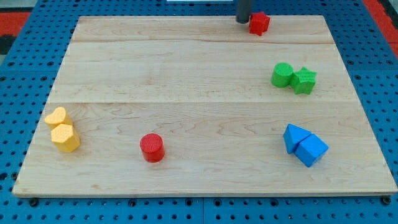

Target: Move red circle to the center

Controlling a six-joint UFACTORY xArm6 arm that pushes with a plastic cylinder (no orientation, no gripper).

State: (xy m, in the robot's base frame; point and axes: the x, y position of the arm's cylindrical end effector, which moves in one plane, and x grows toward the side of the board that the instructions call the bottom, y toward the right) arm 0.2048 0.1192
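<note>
Wooden board (199, 74) with coloured blocks, all placed relative to the red circle (152, 147), a short upright cylinder standing toward the view's bottom, left of the board's middle. Well to its left lie two yellow blocks (62, 130), touching one another. Far to its right sit two blue blocks (305, 145), also touching. Up and to the right stand a green cylinder (282, 74) and a green star-like block (304, 80), side by side. At the far top, well apart from the circle, my tip (242, 21) rests just beside a red angular block (259, 23), on that block's left. The rod carries no pincer, so nothing is held; it can only push. The circle appears light and rigid, likely to slide readily on smooth wood; being round, it may roll off an off-centre push. Contact is best made on its lower-left wall, driving it up and rightward toward the centre.
</note>
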